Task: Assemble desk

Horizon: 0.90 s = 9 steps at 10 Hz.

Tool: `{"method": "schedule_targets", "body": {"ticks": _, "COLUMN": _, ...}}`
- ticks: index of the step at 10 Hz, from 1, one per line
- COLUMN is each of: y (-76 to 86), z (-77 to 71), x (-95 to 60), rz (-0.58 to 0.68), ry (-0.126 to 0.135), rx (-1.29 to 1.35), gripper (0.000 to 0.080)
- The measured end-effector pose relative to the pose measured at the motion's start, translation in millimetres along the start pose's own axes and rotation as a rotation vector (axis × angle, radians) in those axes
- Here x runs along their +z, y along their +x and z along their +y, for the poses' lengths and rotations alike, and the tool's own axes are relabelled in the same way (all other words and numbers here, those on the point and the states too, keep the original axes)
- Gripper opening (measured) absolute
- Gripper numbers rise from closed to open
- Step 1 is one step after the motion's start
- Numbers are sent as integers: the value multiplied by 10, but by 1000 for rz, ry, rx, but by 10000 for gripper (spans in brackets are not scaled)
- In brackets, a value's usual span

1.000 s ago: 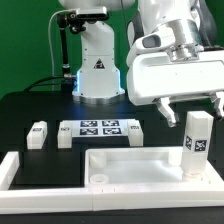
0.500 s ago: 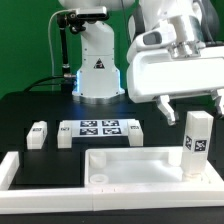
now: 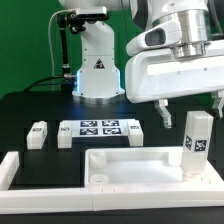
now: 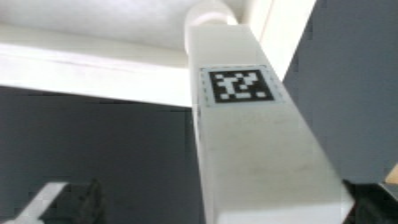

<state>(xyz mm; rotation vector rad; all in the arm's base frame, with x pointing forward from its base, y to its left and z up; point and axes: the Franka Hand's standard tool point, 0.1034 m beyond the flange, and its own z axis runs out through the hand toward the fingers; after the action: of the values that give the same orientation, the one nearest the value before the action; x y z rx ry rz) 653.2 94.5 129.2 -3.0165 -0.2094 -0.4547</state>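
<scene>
End effector (image 3: 193, 106) spread wide, gripping nothing, poised just above upright leg post (image 3: 196, 142)

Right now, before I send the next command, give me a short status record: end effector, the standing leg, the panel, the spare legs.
end effector: open, above the upright leg post, fingers apart on either side of its top, no contact visible
upright leg post: standing at the desk panel's end on the exterior view's right, tag facing the camera; seating cannot be told
desk panel: flat on the table, rim up
loose leg posts: three, lying by the marker board
</scene>
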Motion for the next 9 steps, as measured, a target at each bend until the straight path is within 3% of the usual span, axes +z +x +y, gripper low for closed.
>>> {"method": "schedule_targets", "body": {"ticks": 1, "y": 83, "z": -11, "x": 5, "rz": -27, "ry": 7, "rx": 11, "gripper": 649}}
{"method": "schedule_targets", "body": {"ticks": 3, "y": 20, "z": -42, "x": 42, "rz": -196, "ry": 29, "rx": 14, "gripper": 649}}
{"method": "schedule_targets", "body": {"ticks": 7, "y": 39, "z": -16, "x": 87, "rz": -209, "ry": 27, "rx": 41, "gripper": 624}}
{"method": "schedule_targets", "body": {"ticks": 8, "y": 39, "z": -23, "x": 87, "rz": -210, "ry": 25, "rx": 76, "gripper": 450}}
{"method": "schedule_targets", "body": {"ticks": 9, "y": 39, "z": -29, "x": 88, "rz": -211, "ry": 17, "rx": 149, "gripper": 450}}
